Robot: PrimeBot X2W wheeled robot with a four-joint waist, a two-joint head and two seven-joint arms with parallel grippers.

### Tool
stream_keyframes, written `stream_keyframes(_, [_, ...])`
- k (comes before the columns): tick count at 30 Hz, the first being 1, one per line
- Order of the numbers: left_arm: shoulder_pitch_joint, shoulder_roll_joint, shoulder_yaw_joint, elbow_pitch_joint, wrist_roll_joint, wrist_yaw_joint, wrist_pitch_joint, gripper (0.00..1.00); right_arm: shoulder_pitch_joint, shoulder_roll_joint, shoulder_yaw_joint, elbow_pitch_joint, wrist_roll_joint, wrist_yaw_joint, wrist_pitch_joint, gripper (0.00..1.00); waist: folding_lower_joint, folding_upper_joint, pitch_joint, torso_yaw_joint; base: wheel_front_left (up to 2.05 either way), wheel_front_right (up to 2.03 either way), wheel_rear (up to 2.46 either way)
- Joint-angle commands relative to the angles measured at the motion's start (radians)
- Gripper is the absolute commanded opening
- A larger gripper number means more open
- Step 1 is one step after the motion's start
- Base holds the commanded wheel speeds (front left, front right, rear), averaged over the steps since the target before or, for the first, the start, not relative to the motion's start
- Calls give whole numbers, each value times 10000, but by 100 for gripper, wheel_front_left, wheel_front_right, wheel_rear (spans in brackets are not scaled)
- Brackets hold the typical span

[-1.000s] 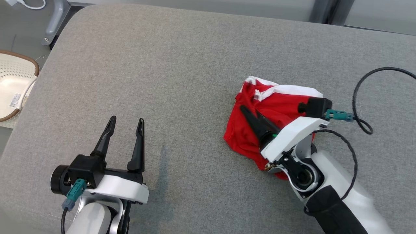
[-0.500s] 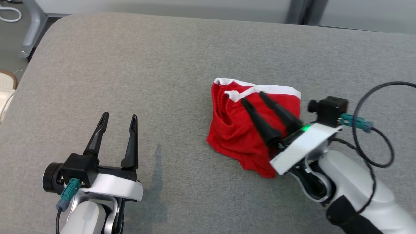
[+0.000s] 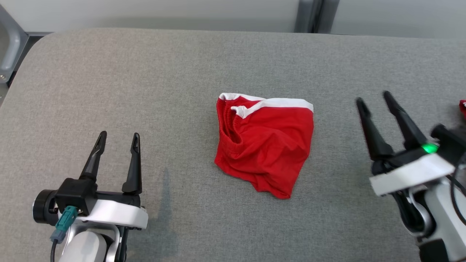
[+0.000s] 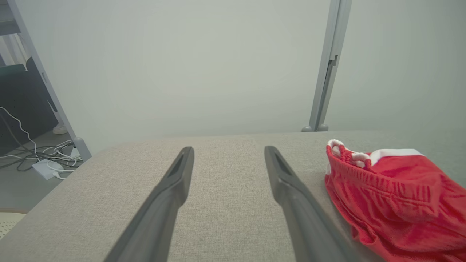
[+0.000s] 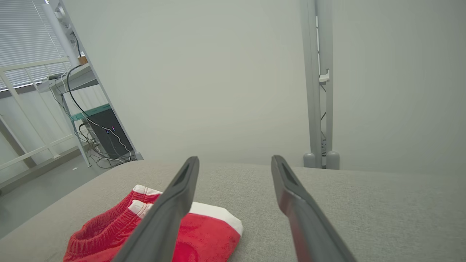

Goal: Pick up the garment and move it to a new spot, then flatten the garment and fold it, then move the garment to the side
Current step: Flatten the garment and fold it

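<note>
The garment (image 3: 265, 142) lies folded into a small red bundle with a white band along its far edge, in the middle of the grey cushioned surface (image 3: 145, 80). Its lettering and neck tag are hidden. The left wrist view has it at the right (image 4: 393, 196), and in the right wrist view it sits at the lower left (image 5: 204, 233). My left gripper (image 3: 118, 136) stands open at the lower left, well apart from the garment, its gap empty (image 4: 229, 153). Off to the garment's right my right gripper (image 3: 373, 98) is open and holds nothing (image 5: 235, 162).
A small red scrap (image 3: 462, 109) shows at the far right edge of the head view. A grey wall with a metal post (image 3: 307, 14) runs behind the surface. Cables and a frame leg (image 4: 43, 160) stand off the surface's left side.
My right gripper has opened, let go of the garment and drawn back to the right. The head camera has swung, shifting the whole picture leftward. The left arm has kept its pose.
</note>
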Motion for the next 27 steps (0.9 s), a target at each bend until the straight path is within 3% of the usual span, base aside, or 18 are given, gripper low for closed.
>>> stream_keyframes(1, [83, 108, 52, -54, 31, 82, -9, 100, 427, -9, -491, -241, -367, 22, -48, 100, 0, 0, -103, -81, 0, 0, 0])
stream_keyframes(13, [493, 410, -14, -294, -79, 91, 400, 100, 2936, 382, -2886, -1508, -2122, 20, -51, 100, 0, 0, -509, -430, 0, 0, 0])
stream_keyframes(27, [828, 600, -98, -504, -212, 186, 807, 100, 3958, 932, -3554, -2326, -2745, 20, 306, 100, 0, 0, -767, -738, 0, 0, 0])
